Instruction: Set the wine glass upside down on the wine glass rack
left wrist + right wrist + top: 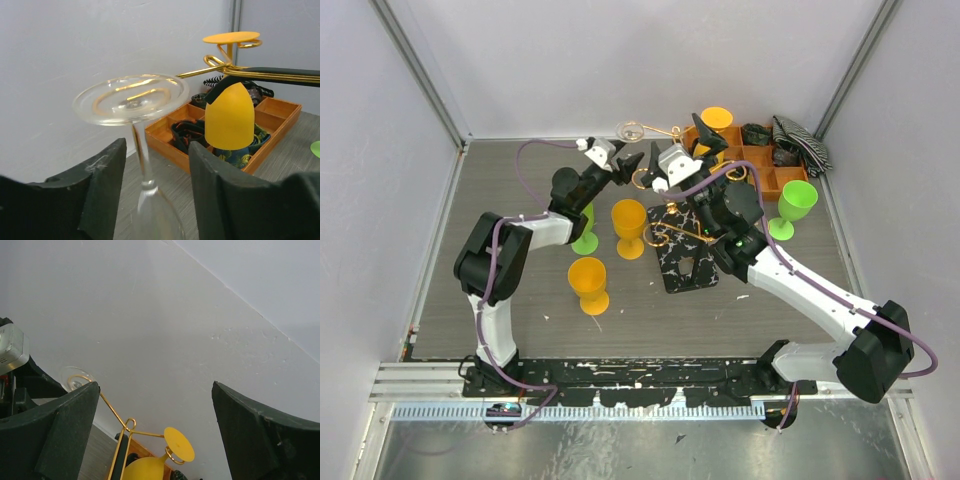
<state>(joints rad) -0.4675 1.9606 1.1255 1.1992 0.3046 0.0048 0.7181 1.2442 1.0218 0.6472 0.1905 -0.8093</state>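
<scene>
The clear wine glass (131,97) is upside down, foot up, its bowl between the fingers of my left gripper (157,150), which is opening to let go of it. In the top view its foot (632,130) is in the air at the tip of a gold arm of the wine glass rack (672,233), which stands on a marbled base (688,262). My left gripper (630,160) is just left of the rack. My right gripper (680,152) is open and empty beside the rack's top. The rack arm (112,410) reaches to the glass foot (75,377).
An orange glass (230,117) hangs upside down on the rack's far side. An orange compartment tray (765,165) sits at the back right. Two orange glasses (629,225) (588,283) and two green glasses (798,205) (586,238) stand on the table.
</scene>
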